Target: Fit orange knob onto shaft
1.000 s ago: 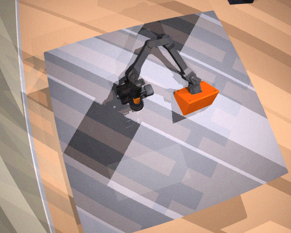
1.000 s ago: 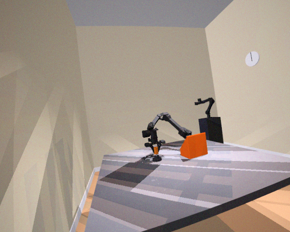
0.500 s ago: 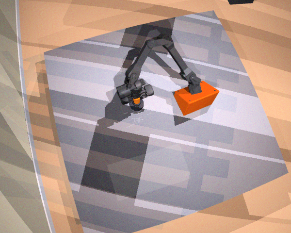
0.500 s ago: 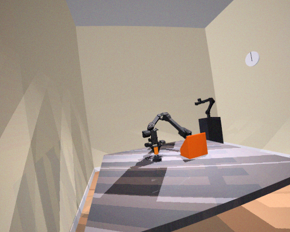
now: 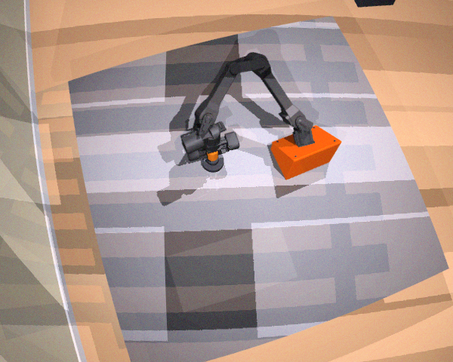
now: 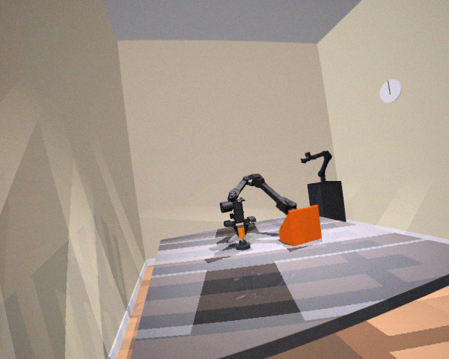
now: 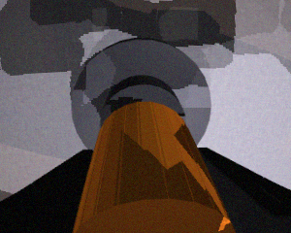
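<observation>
The orange knob [image 5: 212, 156] [image 6: 241, 232] [image 7: 147, 175] is upright between the fingers of my gripper [image 5: 212, 153] [image 6: 241, 229] [image 7: 145, 159], which is shut on it. The dark round pedestal [image 5: 214, 167] [image 6: 243, 246] [image 7: 145, 58] stands directly below. In the wrist view its disc and raised round centre show beyond the knob's lower end. In the exterior view the knob's lower end is close above the raised centre, well over the wide base. The silver shaft, the knob's hole and both flat sides are hidden. I cannot tell whether the shaft is in the hole.
The arm's orange base block [image 5: 312, 151] [image 6: 301, 227] stands on the patterned table [image 5: 211, 214] [image 6: 333, 286], to the right of the pedestal in the top and exterior views. A second dark arm [image 6: 325, 166] on a black stand [image 6: 327, 199] is in the background. Bands of shadow cross the table.
</observation>
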